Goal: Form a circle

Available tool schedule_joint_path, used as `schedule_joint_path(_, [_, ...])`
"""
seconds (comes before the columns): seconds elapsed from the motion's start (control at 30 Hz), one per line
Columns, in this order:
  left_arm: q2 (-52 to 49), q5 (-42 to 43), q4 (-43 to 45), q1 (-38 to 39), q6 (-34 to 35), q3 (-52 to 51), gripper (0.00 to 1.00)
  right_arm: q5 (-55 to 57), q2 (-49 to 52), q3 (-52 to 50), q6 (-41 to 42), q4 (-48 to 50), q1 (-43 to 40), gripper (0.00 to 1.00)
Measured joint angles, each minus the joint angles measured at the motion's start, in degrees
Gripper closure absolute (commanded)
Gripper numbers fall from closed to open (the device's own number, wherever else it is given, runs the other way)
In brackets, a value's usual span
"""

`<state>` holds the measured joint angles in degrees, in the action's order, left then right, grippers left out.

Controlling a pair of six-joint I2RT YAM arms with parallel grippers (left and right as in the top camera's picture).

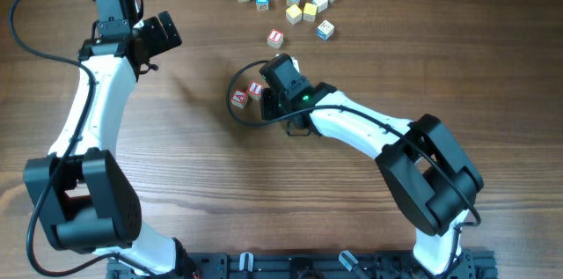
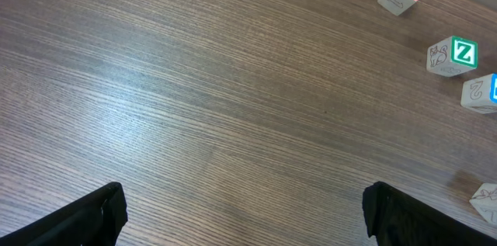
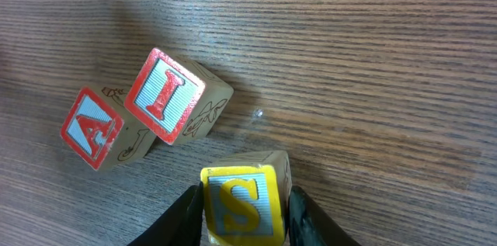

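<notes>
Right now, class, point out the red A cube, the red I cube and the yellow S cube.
red A cube (image 3: 92, 128): right wrist view, on its lettered top face.
red I cube (image 3: 163, 95): right wrist view, on the letter itself.
yellow S cube (image 3: 239, 203): right wrist view, on its yellow-framed top face.

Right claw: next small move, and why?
Probably ease the yellow S block toward the red I block and set it down beside it. The right claw grips it, and only the red A block and I sit together, so a third starts the curve.
</notes>
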<state>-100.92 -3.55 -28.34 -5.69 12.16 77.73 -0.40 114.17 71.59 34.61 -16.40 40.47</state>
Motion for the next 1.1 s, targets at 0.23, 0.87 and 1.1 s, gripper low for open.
schedule_joint_path(0.23, [0.0,0.0,0.0,0.0,0.0,0.0,0.0,0.0,0.0,0.0,0.0,1.2,0.0,0.65])
schedule_joint_path(0.87, [0.0,0.0,0.0,0.0,0.02,0.0,0.0,-2.12,0.0,0.0,0.0,-0.09,0.0,0.66])
schedule_joint_path(1.1, [0.0,0.0,0.0,0.0,0.0,0.0,0.0,-2.08,0.0,0.0,-1.77,1.09,0.0,0.66])
